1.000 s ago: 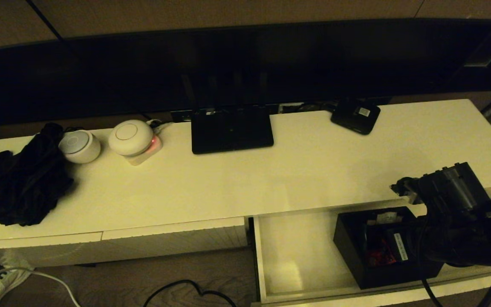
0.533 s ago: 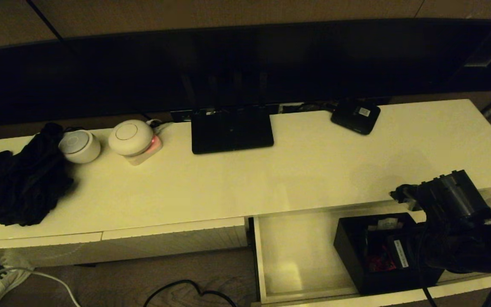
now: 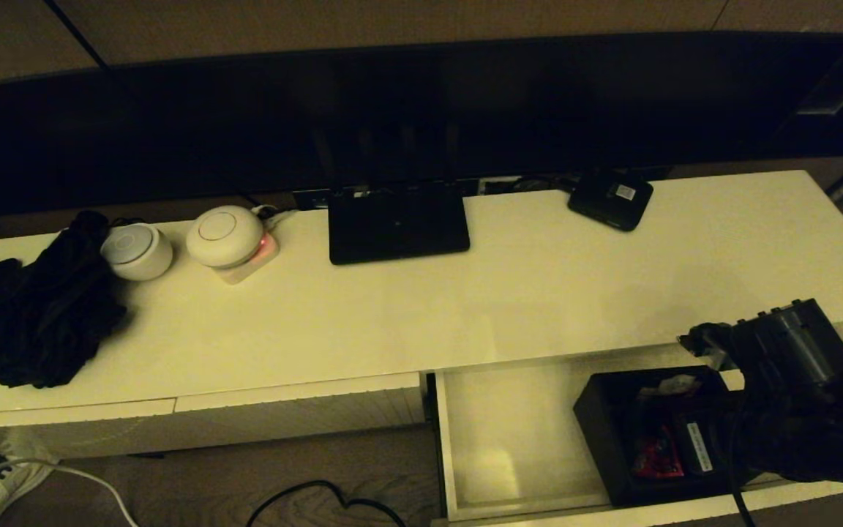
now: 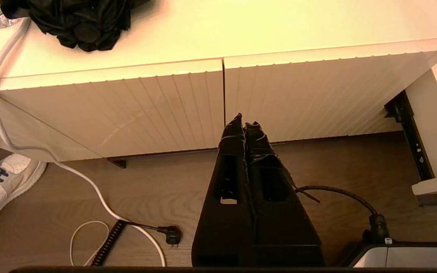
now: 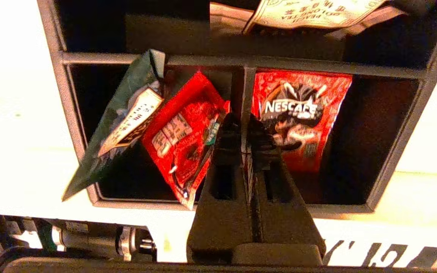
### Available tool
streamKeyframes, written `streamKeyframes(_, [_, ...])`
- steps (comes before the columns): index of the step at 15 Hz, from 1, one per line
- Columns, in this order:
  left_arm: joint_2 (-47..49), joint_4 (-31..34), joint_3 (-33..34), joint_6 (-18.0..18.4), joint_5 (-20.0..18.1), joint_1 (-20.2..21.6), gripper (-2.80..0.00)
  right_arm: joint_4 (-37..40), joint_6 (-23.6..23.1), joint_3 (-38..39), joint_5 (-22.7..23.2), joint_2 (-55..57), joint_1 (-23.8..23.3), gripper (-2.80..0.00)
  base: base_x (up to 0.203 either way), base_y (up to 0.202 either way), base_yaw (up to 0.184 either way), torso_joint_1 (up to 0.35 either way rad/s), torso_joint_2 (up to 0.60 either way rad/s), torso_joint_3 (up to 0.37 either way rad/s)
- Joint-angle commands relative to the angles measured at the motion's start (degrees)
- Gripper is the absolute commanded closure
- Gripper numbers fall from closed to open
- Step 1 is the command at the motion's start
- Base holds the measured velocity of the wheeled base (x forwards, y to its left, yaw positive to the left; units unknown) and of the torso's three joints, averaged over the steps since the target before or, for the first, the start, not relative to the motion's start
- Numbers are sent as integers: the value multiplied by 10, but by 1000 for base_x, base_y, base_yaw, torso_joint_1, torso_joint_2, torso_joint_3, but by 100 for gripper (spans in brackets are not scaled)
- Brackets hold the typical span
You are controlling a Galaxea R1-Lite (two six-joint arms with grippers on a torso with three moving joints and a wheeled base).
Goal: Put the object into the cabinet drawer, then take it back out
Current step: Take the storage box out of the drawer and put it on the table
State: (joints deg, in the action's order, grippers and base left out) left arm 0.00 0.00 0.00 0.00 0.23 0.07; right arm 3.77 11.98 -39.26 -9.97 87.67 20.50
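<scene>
The black organiser box (image 3: 612,432) sits in the right part of the open cream-white drawer (image 3: 502,439), its red packets (image 5: 298,113) showing between the dividers. My right gripper (image 5: 244,127) is shut on the box's inner divider (image 5: 243,91), one finger on each side of it; in the head view the right arm (image 3: 787,380) covers the box's right half. My left gripper (image 4: 243,123) hangs shut and empty in front of the shorter ribbed drawer fronts (image 4: 298,98), above the floor. It is out of the head view.
On the cabinet top (image 3: 465,307) lie a flat black router (image 3: 396,223), a small black device with a white label (image 3: 610,199), two white round devices (image 3: 224,236), and black cloth (image 3: 41,307). Cables (image 4: 89,193) trail on the floor.
The right arm and the box have moved toward the drawer's front over the last second. The left arm's motion is not shown.
</scene>
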Motion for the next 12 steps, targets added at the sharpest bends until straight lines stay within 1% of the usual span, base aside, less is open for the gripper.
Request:
streamKeyframes(1, [0, 0, 2, 0, 0, 0, 0, 0, 1, 4, -2, -19, 0, 0, 0, 0, 0, 0, 0, 0])
streamKeyframes(7, [0, 0, 2, 0, 0, 0, 0, 0, 0, -2, -17, -36, -1, 0, 0, 0, 0, 0, 0, 0])
streamKeyframes(12, [0, 0, 2, 0, 0, 0, 0, 9, -1, -32, -38, -45, -1, 0, 0, 0, 0, 0, 0, 0])
